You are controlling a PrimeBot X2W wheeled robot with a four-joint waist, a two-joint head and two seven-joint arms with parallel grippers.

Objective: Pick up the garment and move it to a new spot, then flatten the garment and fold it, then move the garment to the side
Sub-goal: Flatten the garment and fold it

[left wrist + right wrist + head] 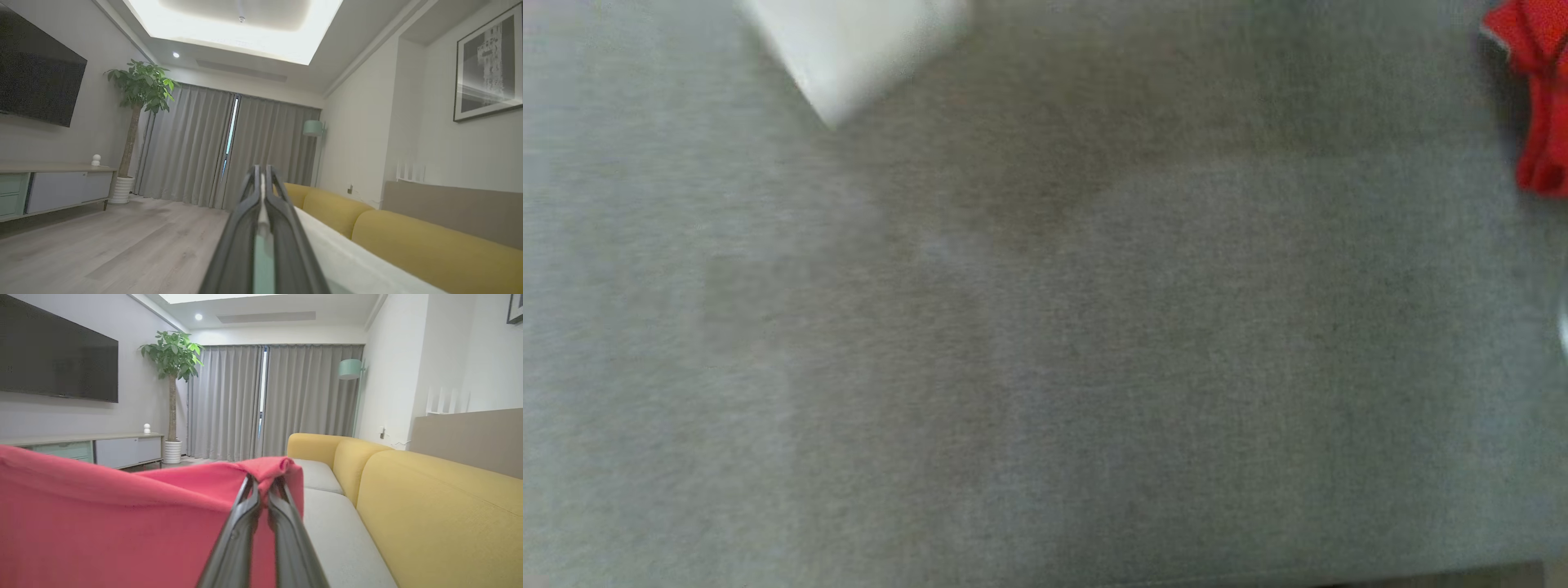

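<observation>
Red garment (122,522) near yellow sofa (441,506); television (57,367), potted plant (171,359), grey curtains (229,400) beyond.

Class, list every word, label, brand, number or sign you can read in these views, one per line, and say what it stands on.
No text can be read in these views.
On the red garment: plain cloth, no label showing.
On the television: dark screen, no brand legible.
On the framed picture: grey print, any lettering too blurred to tell.
On the grey seat: blurred, no markings seen.
</observation>
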